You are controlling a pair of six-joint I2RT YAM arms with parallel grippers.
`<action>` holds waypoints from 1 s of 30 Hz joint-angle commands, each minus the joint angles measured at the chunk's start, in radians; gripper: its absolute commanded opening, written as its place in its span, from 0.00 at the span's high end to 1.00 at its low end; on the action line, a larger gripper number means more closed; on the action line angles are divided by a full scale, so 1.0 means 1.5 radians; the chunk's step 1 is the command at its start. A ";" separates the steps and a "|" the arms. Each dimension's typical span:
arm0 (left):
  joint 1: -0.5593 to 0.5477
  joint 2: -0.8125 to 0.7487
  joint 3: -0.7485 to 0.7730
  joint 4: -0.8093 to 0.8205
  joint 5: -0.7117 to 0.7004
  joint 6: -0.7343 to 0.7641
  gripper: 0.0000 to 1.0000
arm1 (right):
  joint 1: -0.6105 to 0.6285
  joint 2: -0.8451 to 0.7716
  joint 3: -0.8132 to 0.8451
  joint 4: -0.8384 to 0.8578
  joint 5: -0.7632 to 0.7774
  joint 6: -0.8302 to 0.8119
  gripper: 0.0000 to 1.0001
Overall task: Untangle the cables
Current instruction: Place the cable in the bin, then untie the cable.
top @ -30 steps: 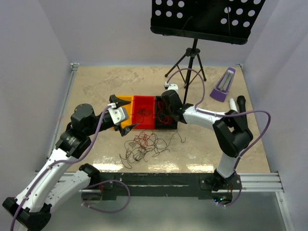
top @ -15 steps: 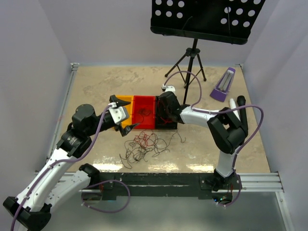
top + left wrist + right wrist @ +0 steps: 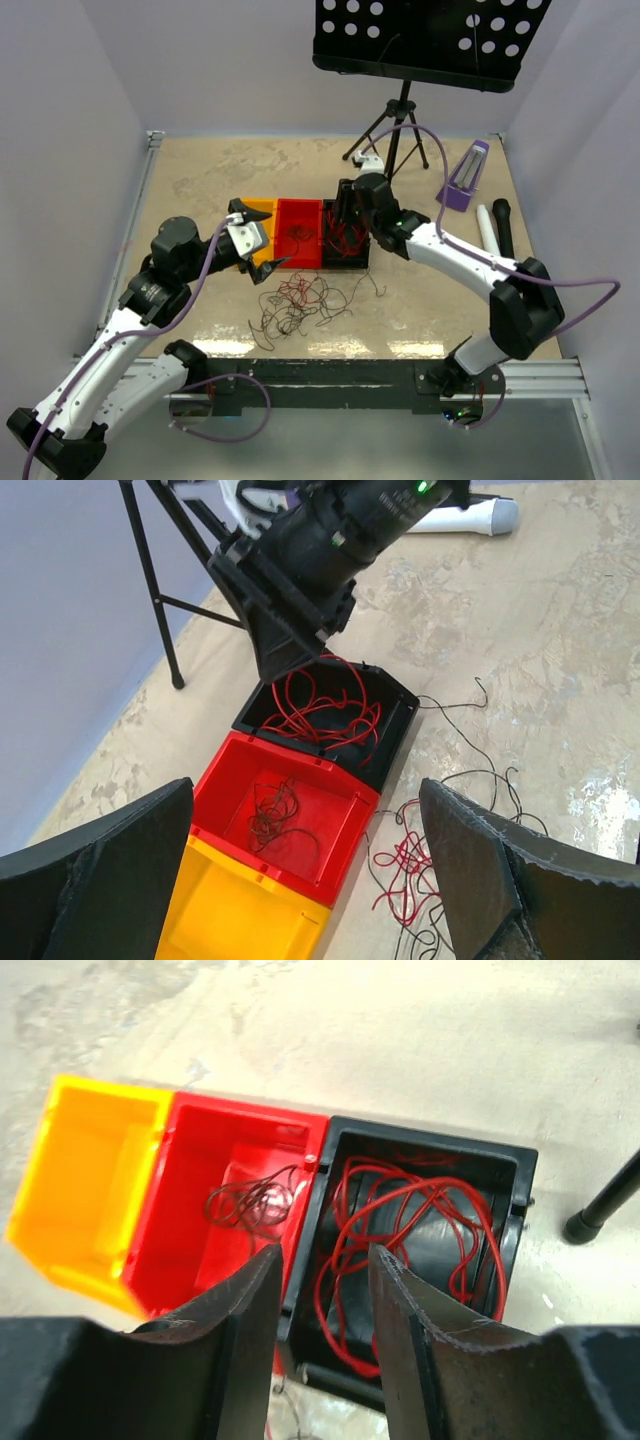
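Note:
A loose tangle of red and dark cables [image 3: 300, 303] lies on the table in front of three joined bins, and also shows in the left wrist view [image 3: 440, 855]. The black bin [image 3: 358, 262] holds red cables [image 3: 410, 1222]. The red bin [image 3: 300, 212] holds a small dark bundle [image 3: 270, 810]. The yellow bin [image 3: 261, 212] shows nothing inside. My left gripper [image 3: 261, 238] is open and empty, hovering over the yellow and red bins. My right gripper [image 3: 345, 208] is open and empty, pointing mostly sideways and a little down above the black bin's left part [image 3: 325, 1260].
A music stand's tripod [image 3: 398, 125] stands behind the bins, close to my right wrist. A purple metronome [image 3: 464, 177] and a white and a black cylinder [image 3: 490, 225] lie at the right. Stray dark wire ends [image 3: 372, 285] trail right of the tangle.
My right gripper has risen from inside the black bin to above it, and its arm has swung out to the right. The red cables stay in the bin. The left arm has not moved.

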State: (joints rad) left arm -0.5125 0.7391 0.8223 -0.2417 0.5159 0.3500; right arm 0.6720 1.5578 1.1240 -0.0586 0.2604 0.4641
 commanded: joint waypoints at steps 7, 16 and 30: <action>0.002 -0.003 -0.085 -0.088 0.093 0.128 0.00 | 0.090 -0.224 -0.182 0.096 -0.101 -0.015 0.57; 0.003 -0.049 -0.219 0.011 0.118 0.207 0.00 | 0.196 -0.147 -0.293 0.184 -0.091 0.035 0.59; 0.002 -0.044 -0.216 0.037 0.131 0.216 0.00 | 0.214 -0.032 -0.287 0.228 -0.064 0.052 0.62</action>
State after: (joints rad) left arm -0.5125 0.6941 0.4896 -0.2436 0.6739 0.6666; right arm 0.9825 1.4967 0.6807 0.2298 0.1230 0.5247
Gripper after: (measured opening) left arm 0.997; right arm 0.382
